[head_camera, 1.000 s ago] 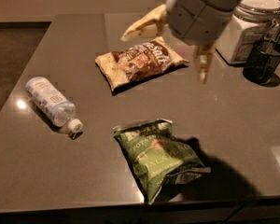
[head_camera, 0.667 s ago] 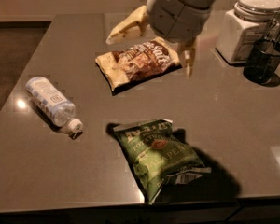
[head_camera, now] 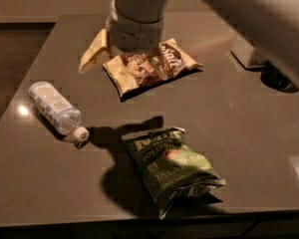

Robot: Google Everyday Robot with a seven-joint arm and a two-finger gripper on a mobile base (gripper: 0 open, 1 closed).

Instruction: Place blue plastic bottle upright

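Note:
The blue plastic bottle (head_camera: pixel 54 107) lies on its side at the left of the dark grey table (head_camera: pixel 249 133), its white cap (head_camera: pixel 81 133) pointing toward the front right. My gripper (head_camera: pixel 128 59) hangs above the back middle of the table, over the brown chip bag (head_camera: pixel 149 66) and to the upper right of the bottle, apart from it. Its two pale fingers (head_camera: pixel 93 51) are spread wide and hold nothing. The arm crosses the top right of the view.
A green chip bag (head_camera: pixel 174 169) lies near the front edge, right of the bottle's cap. A dark object (head_camera: pixel 278 79) and the base of a pale container (head_camera: pixel 246 58) stand at the back right, partly hidden by my arm.
My gripper has moved left, from the right of the brown chip bag to above it, nearer the bottle. The arm now covers the jar at the back right. The bottle has not moved.

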